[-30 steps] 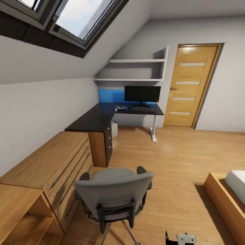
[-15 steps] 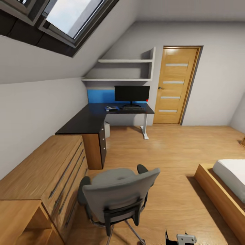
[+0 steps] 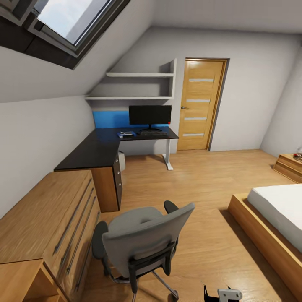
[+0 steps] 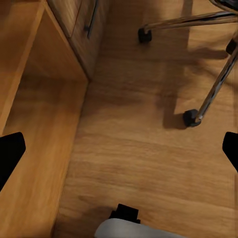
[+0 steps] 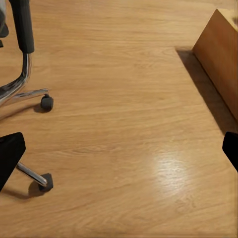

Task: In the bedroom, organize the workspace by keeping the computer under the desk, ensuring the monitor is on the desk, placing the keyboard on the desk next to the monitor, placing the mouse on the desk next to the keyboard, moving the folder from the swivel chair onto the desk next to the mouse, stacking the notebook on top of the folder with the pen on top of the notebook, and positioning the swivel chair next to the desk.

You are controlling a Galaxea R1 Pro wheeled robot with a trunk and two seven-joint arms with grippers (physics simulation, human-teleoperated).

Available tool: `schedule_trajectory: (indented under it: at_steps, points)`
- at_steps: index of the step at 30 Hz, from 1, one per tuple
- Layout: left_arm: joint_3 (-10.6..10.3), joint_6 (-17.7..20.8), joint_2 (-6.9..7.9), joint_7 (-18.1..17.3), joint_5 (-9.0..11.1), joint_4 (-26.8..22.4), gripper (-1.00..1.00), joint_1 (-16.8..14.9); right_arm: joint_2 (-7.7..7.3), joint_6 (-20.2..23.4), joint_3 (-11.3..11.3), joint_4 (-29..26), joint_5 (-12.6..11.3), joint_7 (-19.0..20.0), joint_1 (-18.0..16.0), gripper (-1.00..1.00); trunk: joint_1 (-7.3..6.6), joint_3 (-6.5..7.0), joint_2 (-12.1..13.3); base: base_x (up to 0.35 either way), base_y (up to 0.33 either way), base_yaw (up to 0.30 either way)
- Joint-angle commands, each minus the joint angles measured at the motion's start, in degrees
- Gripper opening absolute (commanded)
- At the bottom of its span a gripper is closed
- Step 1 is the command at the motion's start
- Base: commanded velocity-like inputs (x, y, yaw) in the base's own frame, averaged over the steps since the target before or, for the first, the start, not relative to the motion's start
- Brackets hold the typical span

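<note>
The swivel chair (image 3: 142, 239) stands close in front of me, grey back toward me, its seat bare. Far across the room is the black-topped desk (image 3: 100, 149) with the monitor (image 3: 149, 115) on it. The keyboard (image 3: 153, 134) lies before the monitor, and the blue folder (image 3: 126, 134) lies beside it with something small and grey on top. The light computer (image 3: 121, 160) sits under the desk. Mouse and pen are too small to make out. My left gripper (image 4: 119, 151) hangs open over the floor by the chair's chrome legs (image 4: 213, 94). My right gripper (image 5: 119, 148) is open above bare floor.
A light-wood drawer chest (image 3: 54, 209) runs along the left wall beside the chair. The bed (image 3: 277, 209) with its wooden frame (image 5: 220, 59) lies to the right. An oak door (image 3: 199, 105) is shut at the far wall. Open plank floor lies between chair and desk.
The whole picture has slid left as the camera turned right, bringing more of the bed and right wall into sight. The things themselves have not visibly moved.
</note>
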Motion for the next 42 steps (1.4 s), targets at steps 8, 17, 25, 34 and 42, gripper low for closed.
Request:
schedule_trajectory:
  at_steps: [8, 17, 25, 34, 42]
  points:
    - [0.02, -0.31, -2.85, 0.03, 0.42, -0.4, 1.0, -0.03, -0.13, 0.0, 0.45, 0.07, 0.0, -0.47, -0.03, 1.0, 0.0, -0.11, -0.04, 0.0, 0.005, -0.029]
    - [0.07, -0.24, -2.97, 0.34, 0.64, -0.87, 1.0, -0.03, -0.31, 0.0, 0.42, 0.14, -0.02, -0.47, -0.03, 1.0, 1.98, -1.73, -3.65, 0.0, 0.0, -0.002]
    - [0.09, 0.06, -2.95, 0.58, 0.72, -1.16, 1.0, -0.03, -0.47, 0.0, 0.36, 0.36, -0.08, -0.47, -0.03, 1.0, 3.73, -3.17, -6.86, 0.0, 0.0, 0.0]
    - [0.09, 0.37, -2.83, 0.71, 0.77, -1.37, 1.0, -0.03, -0.57, 0.0, 0.35, 0.75, -0.09, -0.47, 0.03, 1.0, 5.71, -4.79, -10.47, 0.0, 0.0, 0.0]
    - [-0.03, 1.79, -4.81, 0.83, 0.34, -3.68, 1.0, -0.2, 0.2, -0.06, 0.46, 0.3, -0.03, -0.49, -0.62, 1.0, 5.92, -4.96, -10.85, 0.0, 0.0, 0.0]
